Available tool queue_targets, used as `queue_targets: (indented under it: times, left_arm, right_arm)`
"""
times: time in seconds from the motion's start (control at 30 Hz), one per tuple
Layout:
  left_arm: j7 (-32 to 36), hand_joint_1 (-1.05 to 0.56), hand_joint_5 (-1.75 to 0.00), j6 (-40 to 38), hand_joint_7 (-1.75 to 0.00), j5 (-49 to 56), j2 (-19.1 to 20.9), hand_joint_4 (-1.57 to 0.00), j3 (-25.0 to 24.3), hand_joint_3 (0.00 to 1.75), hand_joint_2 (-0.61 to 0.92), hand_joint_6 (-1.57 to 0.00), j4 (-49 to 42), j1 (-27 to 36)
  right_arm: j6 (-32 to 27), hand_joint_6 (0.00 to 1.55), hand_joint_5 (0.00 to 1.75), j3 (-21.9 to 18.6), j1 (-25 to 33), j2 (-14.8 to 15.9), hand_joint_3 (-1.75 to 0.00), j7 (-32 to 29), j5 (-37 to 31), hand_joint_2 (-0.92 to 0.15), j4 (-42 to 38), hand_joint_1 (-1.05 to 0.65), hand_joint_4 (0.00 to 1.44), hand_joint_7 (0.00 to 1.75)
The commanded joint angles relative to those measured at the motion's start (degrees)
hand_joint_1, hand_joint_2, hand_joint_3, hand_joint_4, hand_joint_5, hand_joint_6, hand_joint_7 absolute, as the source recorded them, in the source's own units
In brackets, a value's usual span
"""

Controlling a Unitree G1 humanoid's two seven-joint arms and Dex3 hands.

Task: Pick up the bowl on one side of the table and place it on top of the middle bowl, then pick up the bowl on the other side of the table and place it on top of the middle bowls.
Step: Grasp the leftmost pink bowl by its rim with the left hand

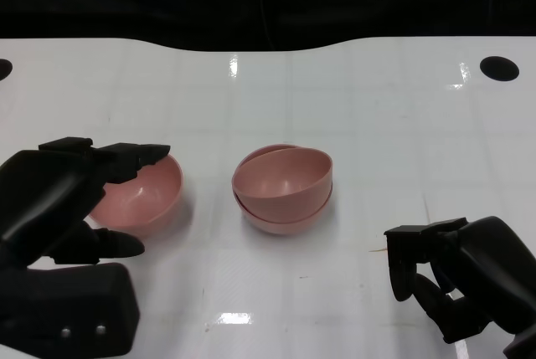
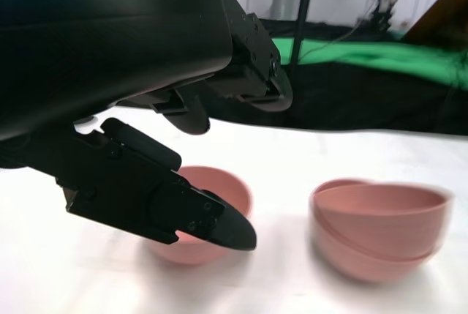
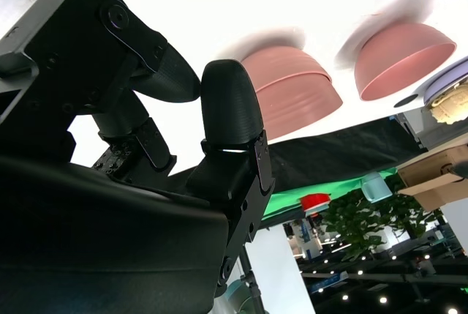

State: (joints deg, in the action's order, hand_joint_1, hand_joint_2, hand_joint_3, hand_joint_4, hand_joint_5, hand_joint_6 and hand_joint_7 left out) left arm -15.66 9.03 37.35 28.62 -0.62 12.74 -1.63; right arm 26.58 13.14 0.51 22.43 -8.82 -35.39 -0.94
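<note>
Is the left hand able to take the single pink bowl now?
Probably yes: the left hand hovers open at the single bowl, fingers over its rim, with nothing between them.

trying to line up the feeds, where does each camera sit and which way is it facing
Head view: high on the robot, looking down at the white table; left hand and right hand show at the lower corners.
Left wrist view: behind the left hand, low, facing across the table.
Right wrist view: behind the right hand, picture upside down.
All three share the single bowl and the stacked bowls.
</note>
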Motion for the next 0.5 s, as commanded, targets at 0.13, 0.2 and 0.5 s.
queue_targets:
  times: [0.13, 0.2, 0.5]
  left_arm:
    - [1.03, -0.64, -0.34, -3.11, -0.01, 8.84, 2.18, -0.39, 5.08, 0.00, 0.88, -0.40, -2.79, -3.16]
    - [1.37, -0.62, -0.33, -3.73, -0.01, 11.94, 2.25, -0.42, 7.47, 0.00, 0.88, -0.41, -5.12, -4.53]
    - [3.01, -0.60, -0.15, -5.19, 0.00, 17.85, 1.57, -0.57, 16.27, 0.01, 0.91, -0.44, -20.68, -12.23]
  right_arm:
    - [-0.35, 0.80, 1.75, -0.77, 0.48, -0.45, -1.60, 0.01, 0.32, -0.17, 0.91, -0.10, 1.02, 1.68]
    - [-0.45, 0.80, 1.75, -0.91, 0.88, -0.45, -1.60, 0.25, 0.45, -0.17, 1.44, -0.10, 1.02, 1.68]
    - [-0.49, 0.80, 1.75, -1.20, 1.43, -0.46, -1.60, 0.55, 0.32, -0.18, 2.53, -0.10, 1.02, 1.66]
